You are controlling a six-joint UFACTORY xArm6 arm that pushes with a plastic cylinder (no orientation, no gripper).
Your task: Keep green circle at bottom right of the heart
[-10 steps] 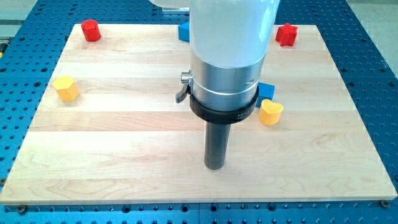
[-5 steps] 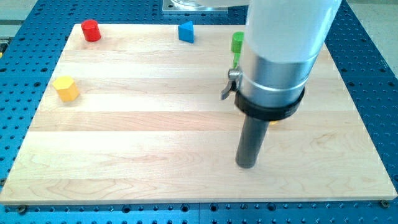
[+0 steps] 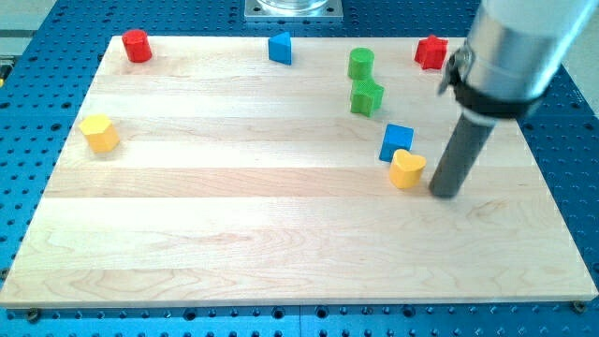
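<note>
The green circle (image 3: 361, 63) stands near the view's top, right of centre. A second green block, star-like in shape (image 3: 367, 97), lies just below it. The yellow heart (image 3: 407, 169) lies lower on the board, touching a blue cube (image 3: 397, 141) just above it. The green circle is above and to the left of the heart. My tip (image 3: 447, 194) rests on the board just right of the heart, a small gap apart.
A red cylinder (image 3: 137, 45) sits at the top left corner, a blue triangular block (image 3: 280, 48) at the top middle, a red block (image 3: 430, 52) at the top right, a yellow hexagon block (image 3: 99, 133) at the left. The wooden board (image 3: 234, 234) ends on a blue perforated table.
The arm has swung from the board's middle to the right and slightly up, uncovering the green blocks, blue cube and heart. The blocks have not moved.
</note>
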